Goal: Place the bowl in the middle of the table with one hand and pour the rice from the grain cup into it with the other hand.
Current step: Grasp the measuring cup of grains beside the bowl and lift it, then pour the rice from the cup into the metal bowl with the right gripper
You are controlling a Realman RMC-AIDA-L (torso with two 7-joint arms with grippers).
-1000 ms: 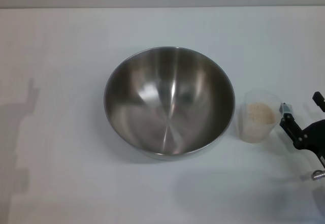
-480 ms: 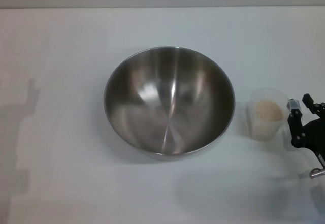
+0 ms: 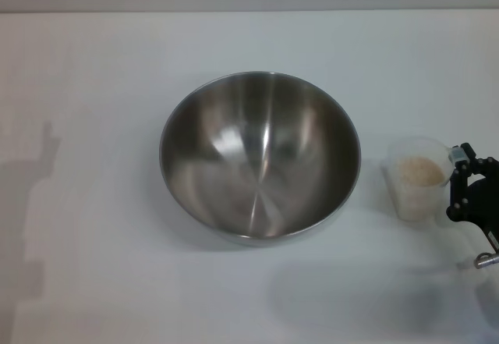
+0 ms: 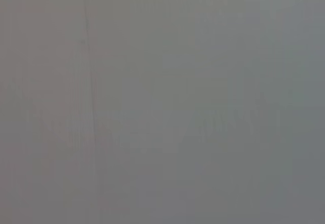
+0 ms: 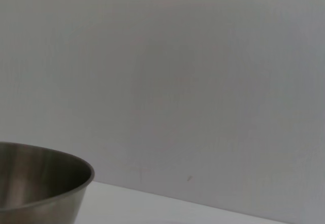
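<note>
Table (image 3: 93,86): white, carrying all items. Bowl (image 3: 260,157): steel, upright at centre, holding nothing. Grain cup (image 3: 418,177): upright just right of the bowl, apart from it, rice (image 3: 421,171) inside. Right tool (image 3: 460,174): at the cup's right side; whether it clamps cannot be told.

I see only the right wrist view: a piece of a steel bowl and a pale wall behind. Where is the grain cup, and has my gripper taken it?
Observer: In the head view the grain cup stands on the table, beside the bowl on the robot's right, apart from it.
Operator: And the gripper?
Observer: The right gripper is at the cup's outer side, right against its rim. Whether it clamps the cup I cannot tell.
Operator: Is rice already in the bowl?
Observer: No, the bowl is empty. The rice is in the cup.
Operator: The left arm?
Observer: It appears in no view.
</note>
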